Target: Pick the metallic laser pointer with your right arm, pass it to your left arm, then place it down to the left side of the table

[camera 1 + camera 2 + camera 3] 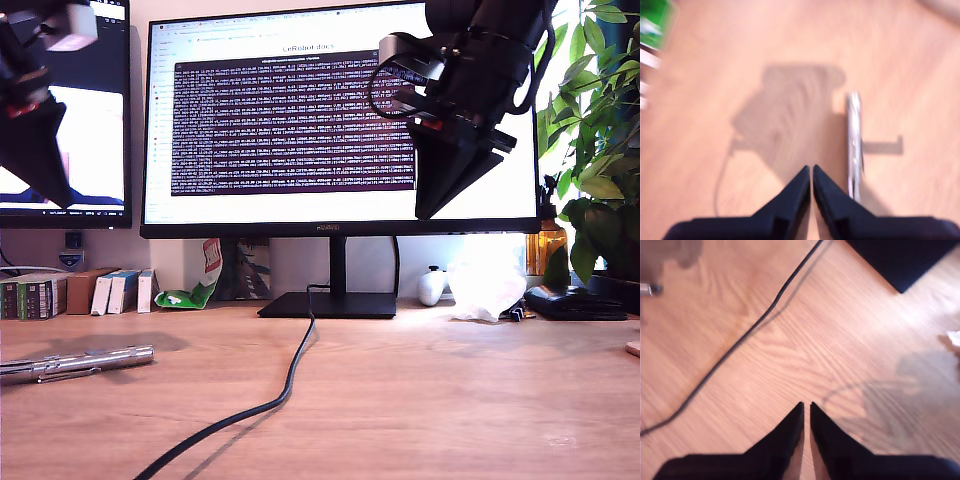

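First gripper raised at the exterior view's upper left, jaws nearly closed, holding nothing. Second gripper raised before the monitor at the exterior view's upper right, jaws likewise all but closed and bare. Laser pointer flat on the table by the edge at the exterior view's left, under the first gripper, untouched. Black cable snaking from the monitor stand toward the table's front edge, between the two arms. Small boxes, crumpled white bag and leafy plant along the back edge. Light wood grain, bright light.

Both arms raised, my first hand and second hand empty, jaws nearly touching.
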You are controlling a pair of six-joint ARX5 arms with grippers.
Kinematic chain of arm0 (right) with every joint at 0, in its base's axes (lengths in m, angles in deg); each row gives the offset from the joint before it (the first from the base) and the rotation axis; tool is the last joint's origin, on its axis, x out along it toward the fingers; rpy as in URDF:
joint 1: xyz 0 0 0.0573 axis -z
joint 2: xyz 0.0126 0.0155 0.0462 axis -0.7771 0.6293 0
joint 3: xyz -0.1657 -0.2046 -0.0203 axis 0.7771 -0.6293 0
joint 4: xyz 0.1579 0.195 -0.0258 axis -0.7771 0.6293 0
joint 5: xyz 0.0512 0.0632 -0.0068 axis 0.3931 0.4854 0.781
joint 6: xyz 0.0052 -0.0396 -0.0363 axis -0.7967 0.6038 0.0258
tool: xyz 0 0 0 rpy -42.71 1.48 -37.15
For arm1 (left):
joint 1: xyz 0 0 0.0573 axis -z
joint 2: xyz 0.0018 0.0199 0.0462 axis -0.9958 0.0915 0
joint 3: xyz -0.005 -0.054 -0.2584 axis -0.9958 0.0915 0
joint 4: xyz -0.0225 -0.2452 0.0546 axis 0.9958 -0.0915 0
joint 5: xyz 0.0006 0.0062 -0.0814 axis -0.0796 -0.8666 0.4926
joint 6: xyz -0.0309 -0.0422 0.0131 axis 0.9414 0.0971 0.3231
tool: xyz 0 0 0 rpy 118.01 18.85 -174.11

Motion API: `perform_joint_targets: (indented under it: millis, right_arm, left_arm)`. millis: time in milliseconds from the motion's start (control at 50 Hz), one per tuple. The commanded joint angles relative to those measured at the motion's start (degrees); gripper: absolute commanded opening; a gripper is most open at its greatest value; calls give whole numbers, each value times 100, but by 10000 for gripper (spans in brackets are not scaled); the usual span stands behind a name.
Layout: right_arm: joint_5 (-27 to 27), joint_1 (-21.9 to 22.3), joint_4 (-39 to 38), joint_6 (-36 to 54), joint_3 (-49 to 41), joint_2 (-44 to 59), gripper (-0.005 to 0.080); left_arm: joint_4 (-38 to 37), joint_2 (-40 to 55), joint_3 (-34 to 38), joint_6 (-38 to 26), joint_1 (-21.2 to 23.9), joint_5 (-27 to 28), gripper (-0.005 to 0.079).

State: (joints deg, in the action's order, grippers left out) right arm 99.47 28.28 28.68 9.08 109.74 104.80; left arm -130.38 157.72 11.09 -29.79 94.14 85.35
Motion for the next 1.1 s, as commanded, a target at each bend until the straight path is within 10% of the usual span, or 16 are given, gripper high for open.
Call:
perform_joint_targets:
  millis: [0, 380, 1080]
  right_arm:
    - [20, 87, -131, -175, -48, -22, -10]
    - [-691, 522, -428, -323, -310, -726, -10]
    - [-798, 1963, -2745, -463, -3886, -3663, -10]
  left_arm:
    - [11, -9, -20, 160, -120, 221, -13]
    - [595, -264, 621, 450, -693, 516, -13]
    - [2374, -1504, 2369, 1469, -1296, 761, -13]
